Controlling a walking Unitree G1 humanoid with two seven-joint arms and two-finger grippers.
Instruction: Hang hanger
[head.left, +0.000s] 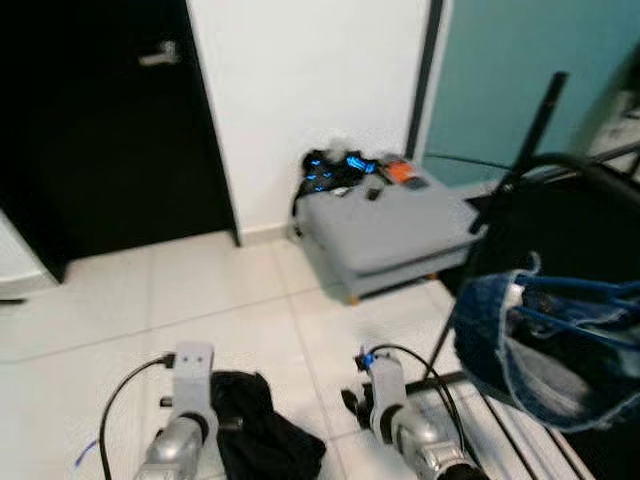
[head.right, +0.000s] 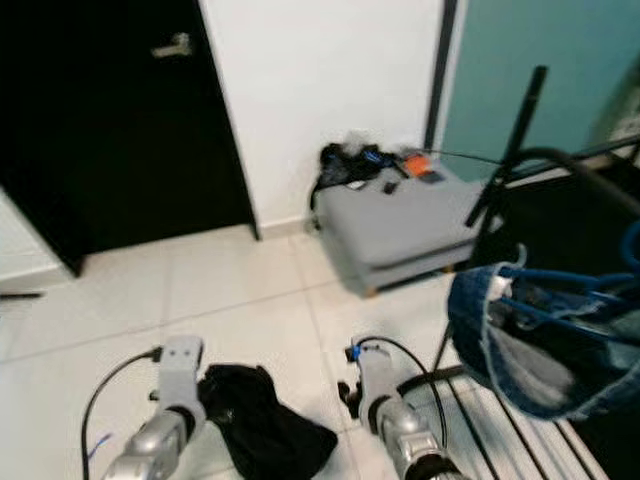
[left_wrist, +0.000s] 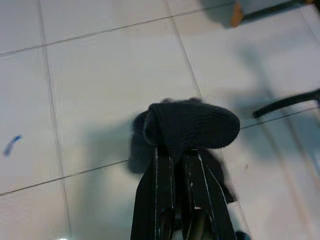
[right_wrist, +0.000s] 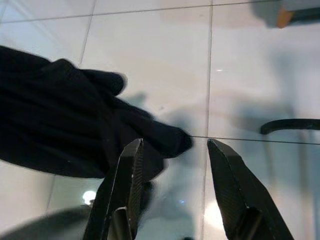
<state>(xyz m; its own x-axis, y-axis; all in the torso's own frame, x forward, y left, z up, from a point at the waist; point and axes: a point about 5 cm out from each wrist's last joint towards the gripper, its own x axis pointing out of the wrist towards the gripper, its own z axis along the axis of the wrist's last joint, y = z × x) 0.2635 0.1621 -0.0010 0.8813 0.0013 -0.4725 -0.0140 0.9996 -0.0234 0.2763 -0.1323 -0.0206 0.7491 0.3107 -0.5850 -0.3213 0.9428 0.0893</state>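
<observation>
A black knit garment (head.left: 265, 430) hangs over the white tile floor between my two arms. In the left wrist view my left gripper (left_wrist: 177, 152) is shut on a fold of this black garment (left_wrist: 192, 125), which bunches over the fingertips. My right gripper (right_wrist: 172, 142) is open well above the floor, its fingers (right_wrist: 131, 165) beside the edge of the garment (right_wrist: 60, 120) and apart from it. A black clothes rack (head.left: 530, 130) stands at the right, with a blue denim piece (head.left: 540, 340) draped on it.
A grey low ottoman (head.left: 390, 235) sits against the white wall, with a dark bag (head.left: 335, 170) and small items on its far end. A black door (head.left: 100, 120) is at the left. The rack's foot bar (right_wrist: 290, 125) lies on the tiles.
</observation>
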